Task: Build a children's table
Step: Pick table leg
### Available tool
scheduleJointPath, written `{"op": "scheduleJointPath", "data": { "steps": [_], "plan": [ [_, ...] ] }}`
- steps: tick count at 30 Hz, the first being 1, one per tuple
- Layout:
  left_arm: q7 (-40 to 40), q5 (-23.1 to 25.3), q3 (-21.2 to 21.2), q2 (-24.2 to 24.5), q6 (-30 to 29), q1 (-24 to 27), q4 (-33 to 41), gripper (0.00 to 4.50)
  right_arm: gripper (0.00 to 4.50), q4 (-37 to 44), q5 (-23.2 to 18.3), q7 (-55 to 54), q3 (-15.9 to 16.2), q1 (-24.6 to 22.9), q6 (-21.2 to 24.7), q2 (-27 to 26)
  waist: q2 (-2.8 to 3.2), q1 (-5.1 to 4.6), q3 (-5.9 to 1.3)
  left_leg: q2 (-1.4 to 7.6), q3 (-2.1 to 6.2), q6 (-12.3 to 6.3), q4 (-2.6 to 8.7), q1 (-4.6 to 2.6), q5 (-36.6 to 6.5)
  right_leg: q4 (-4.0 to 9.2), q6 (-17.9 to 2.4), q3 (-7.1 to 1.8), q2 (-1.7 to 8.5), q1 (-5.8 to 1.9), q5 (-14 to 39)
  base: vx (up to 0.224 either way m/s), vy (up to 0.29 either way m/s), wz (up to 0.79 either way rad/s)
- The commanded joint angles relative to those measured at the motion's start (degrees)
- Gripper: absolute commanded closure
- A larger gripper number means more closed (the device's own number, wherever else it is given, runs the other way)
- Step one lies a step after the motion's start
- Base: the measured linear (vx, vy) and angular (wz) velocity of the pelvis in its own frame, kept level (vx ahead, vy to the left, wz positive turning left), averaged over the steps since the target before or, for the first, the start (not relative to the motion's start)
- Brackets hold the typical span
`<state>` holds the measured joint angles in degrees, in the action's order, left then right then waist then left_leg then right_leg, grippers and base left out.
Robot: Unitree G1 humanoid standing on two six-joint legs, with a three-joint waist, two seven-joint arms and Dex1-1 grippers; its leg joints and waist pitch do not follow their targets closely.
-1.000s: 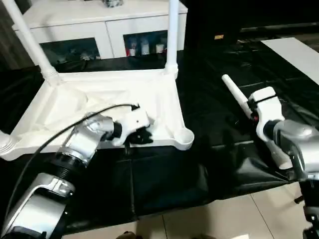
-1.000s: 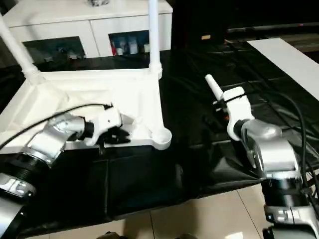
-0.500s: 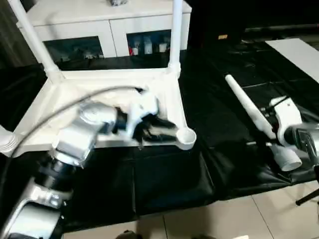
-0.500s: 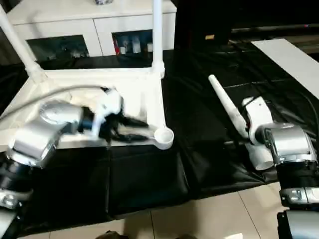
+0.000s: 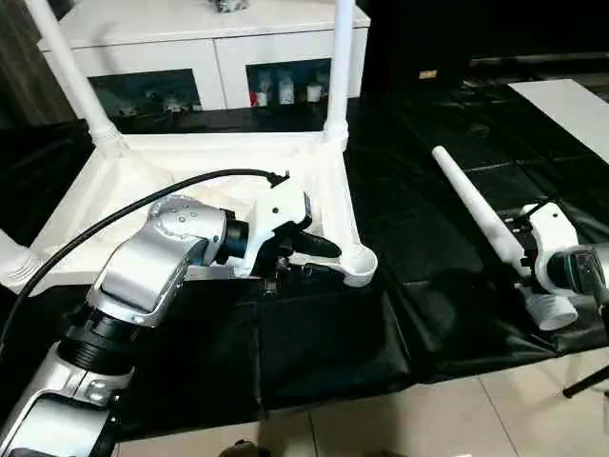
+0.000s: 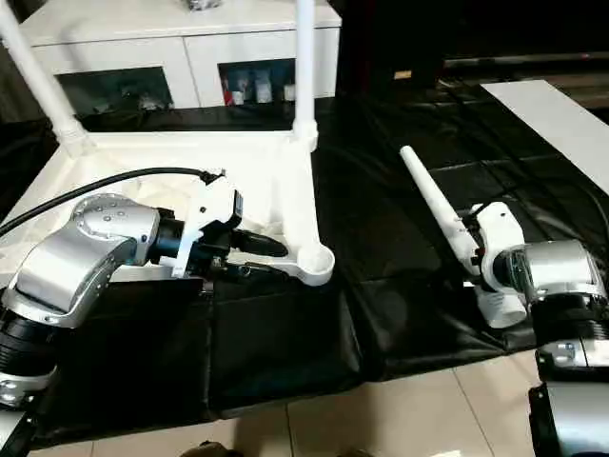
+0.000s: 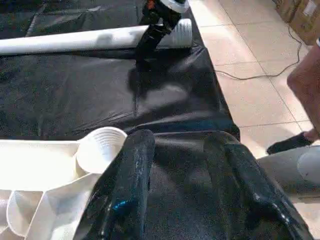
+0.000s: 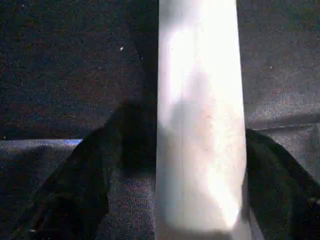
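Note:
The children's table top (image 5: 205,176) lies upside down on the black cover, ribbed side up. Upright legs (image 5: 339,62) stand in its two far corners, and another leg end (image 5: 11,268) shows at the near left. The near-right corner socket (image 5: 360,259) is empty. My left gripper (image 5: 319,259) is open at the top's front rim, just left of that socket; in the left wrist view its fingers (image 7: 132,165) spread over black cloth. My right gripper (image 5: 540,255) is shut on the loose leg (image 5: 471,205), which lies on the cover to the right, gripped near its wide end (image 8: 200,115).
A white cabinet with glass doors (image 5: 205,57) stands behind the work table. The black cover's front edge (image 5: 381,367) drops to a tiled floor. A white board (image 5: 566,100) lies at the far right. A person's hand (image 7: 306,82) and shoe (image 7: 290,143) show beside the table.
My left gripper has swung right along the front rim toward the empty socket. My right gripper has dropped lower and nearer to the loose leg, which still lies flat.

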<state>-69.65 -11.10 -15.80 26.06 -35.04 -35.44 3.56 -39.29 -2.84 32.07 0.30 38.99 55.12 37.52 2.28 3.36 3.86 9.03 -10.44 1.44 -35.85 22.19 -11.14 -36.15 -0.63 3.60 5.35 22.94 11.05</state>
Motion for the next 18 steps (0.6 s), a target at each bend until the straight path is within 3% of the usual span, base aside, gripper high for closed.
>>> {"op": "scheduleJointPath", "data": {
  "steps": [1, 10, 15, 18],
  "plan": [
    [0.54, 0.19, -0.27, 0.70, -0.26, -0.16, 0.96, 2.54, 1.12, -2.29, -0.50, 0.70, -0.66, 0.68, -0.71, 0.23, -1.30, 0.05, -4.41, 3.43, 0.90, -2.50, 3.84, -0.93, -6.34, 4.14, -15.95, -2.43, 3.16, -2.97, 9.45, 0.000, 0.000, 0.00],
    [1.92, 0.55, -0.43, 1.21, -0.20, -0.81, -0.01, 2.54, 1.88, -5.71, -0.53, 0.39, -1.35, 1.56, -1.91, 0.16, -1.49, 0.07, -4.45, 3.41, 0.88, -2.36, 3.79, -0.85, -6.02, 4.01, -16.15, -2.41, 3.10, -3.08, 8.41, 0.000, 0.000, 0.00],
    [3.70, 1.28, -0.17, 1.79, -0.06, -1.10, -1.36, 2.54, 2.32, -6.13, -1.58, -2.15, -4.44, 1.68, -3.16, -0.45, -1.43, 0.04, -4.48, 3.35, 0.86, -2.39, 3.77, -0.88, -6.09, 4.05, -16.13, -2.38, 3.06, -3.02, 8.40, 0.000, 0.000, 0.00],
    [6.23, 1.39, 1.70, 1.42, 0.40, -1.49, -2.50, 2.54, 2.45, -2.39, -3.44, -3.44, -7.86, 1.08, -3.08, -0.89, -1.50, 0.05, -4.50, 3.32, 0.87, -2.26, 3.80, -0.91, -6.23, 4.07, -15.90, -2.32, 3.02, -3.06, 8.76, 0.000, 0.000, 0.00]
  ]
}}
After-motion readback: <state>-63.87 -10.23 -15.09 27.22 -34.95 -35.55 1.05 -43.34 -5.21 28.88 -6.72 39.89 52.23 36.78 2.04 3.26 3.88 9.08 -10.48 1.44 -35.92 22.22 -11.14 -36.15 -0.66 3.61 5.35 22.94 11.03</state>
